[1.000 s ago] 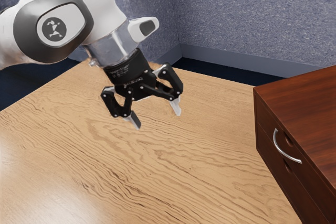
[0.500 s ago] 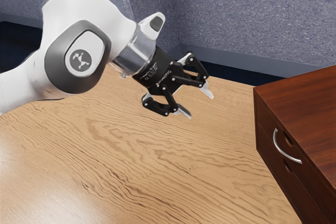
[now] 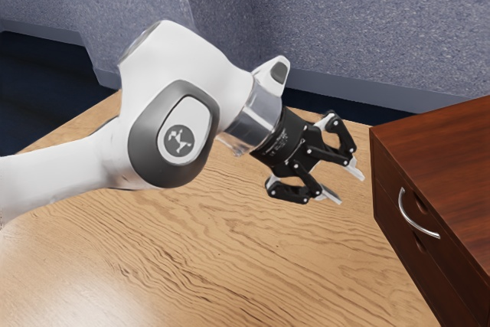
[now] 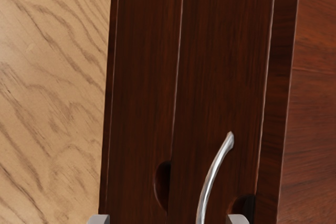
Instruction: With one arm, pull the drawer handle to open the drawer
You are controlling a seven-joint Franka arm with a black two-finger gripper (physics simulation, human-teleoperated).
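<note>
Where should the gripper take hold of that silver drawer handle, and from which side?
Likely the handle's mid-bow, where the curved bar stands clear of the drawer front. Come straight at that front from the gripper's side, one finger either side of the bar.

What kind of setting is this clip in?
Probably a simulated office-like room: a light wooden table, a dark wood drawer unit with a curved metal handle, and grey textured walls meeting in a corner.
</note>
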